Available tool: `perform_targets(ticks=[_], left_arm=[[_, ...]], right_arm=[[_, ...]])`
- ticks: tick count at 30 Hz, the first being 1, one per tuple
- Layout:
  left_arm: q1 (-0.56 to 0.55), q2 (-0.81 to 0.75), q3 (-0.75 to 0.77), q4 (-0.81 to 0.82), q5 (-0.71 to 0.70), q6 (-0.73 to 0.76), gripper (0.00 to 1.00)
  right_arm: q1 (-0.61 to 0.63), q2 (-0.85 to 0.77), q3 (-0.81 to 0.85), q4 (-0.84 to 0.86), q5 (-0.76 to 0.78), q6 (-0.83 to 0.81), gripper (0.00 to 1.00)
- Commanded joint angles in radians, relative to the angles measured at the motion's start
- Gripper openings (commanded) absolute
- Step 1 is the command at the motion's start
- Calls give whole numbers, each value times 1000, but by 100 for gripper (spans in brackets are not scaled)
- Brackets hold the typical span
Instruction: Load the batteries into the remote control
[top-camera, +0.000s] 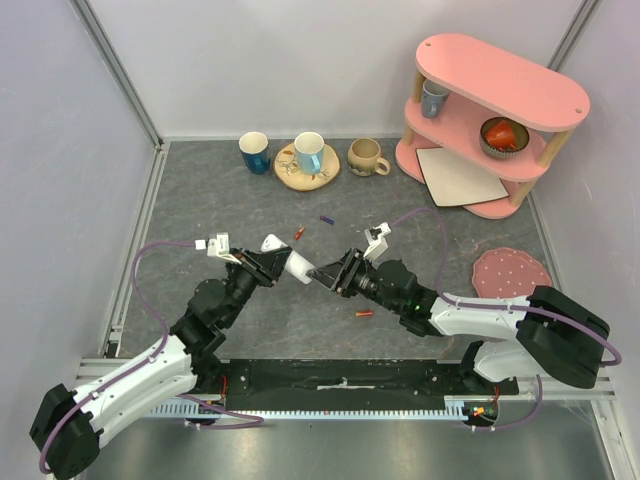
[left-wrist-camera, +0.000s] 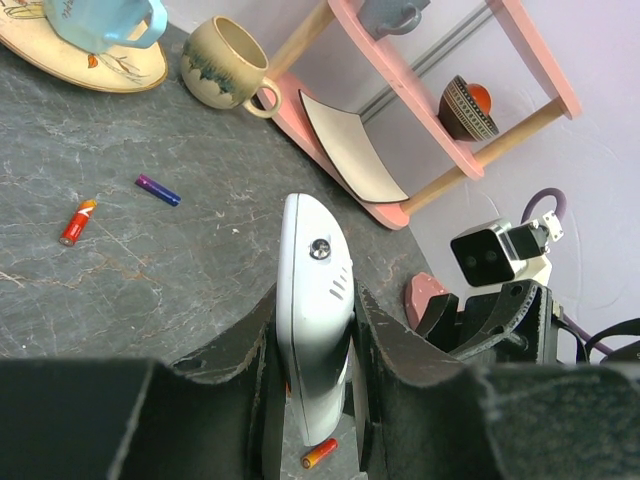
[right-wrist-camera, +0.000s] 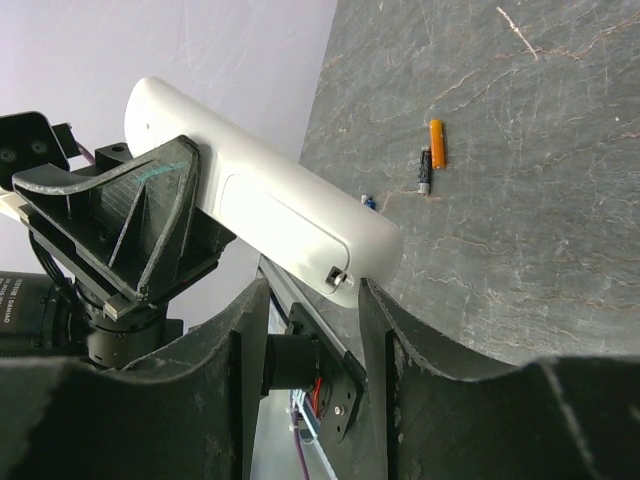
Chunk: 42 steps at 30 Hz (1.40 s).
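Left gripper: fingers closed down on the remote control, clamping its long sides. The handset is held clear of the table, roughly mid-workspace, with its free end pointing at the right arm.

Left wrist view: remote control sits edge-on between both fingers.

Right gripper: jaws partly open. In the right wrist view the rounded end of the remote control sits right at the mouth of the right gripper. Cannot tell whether either finger touches it. A rear panel with a small clip at that end faces the camera.

Batteries, all loose on the table:
- red-orange battery, just beyond the remote
- purple battery, near it, farther back
- second red-orange battery, below the right gripper

Containers, far side:
- dark blue cup, upright; contents not readable
- light blue mug, standing on a round plate
- beige mug, just right of the plate
- pink shelf: the middle tier carries a grey-blue cup and a dark patterned bowl holding a red-orange object; a white square card lies on the bottom tier

Pink spotted mat lies flat on the right, near the right arm.
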Motion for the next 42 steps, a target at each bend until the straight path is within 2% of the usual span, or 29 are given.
perform_targets(ticks=[1, 16, 31, 42], left_arm=[[-8, -13, 5, 61, 1, -2, 2], [-8, 21, 3, 86, 23, -7, 2], [-8, 27, 9, 66, -9, 13, 2], [-8, 26, 6, 61, 0, 11, 2]], right_arm=[[-13, 4, 18, 47, 0, -2, 49], [-14, 33, 41, 75, -29, 1, 49], [-16, 33, 51, 75, -41, 1, 54], [-16, 31, 62, 64, -32, -5, 51]])
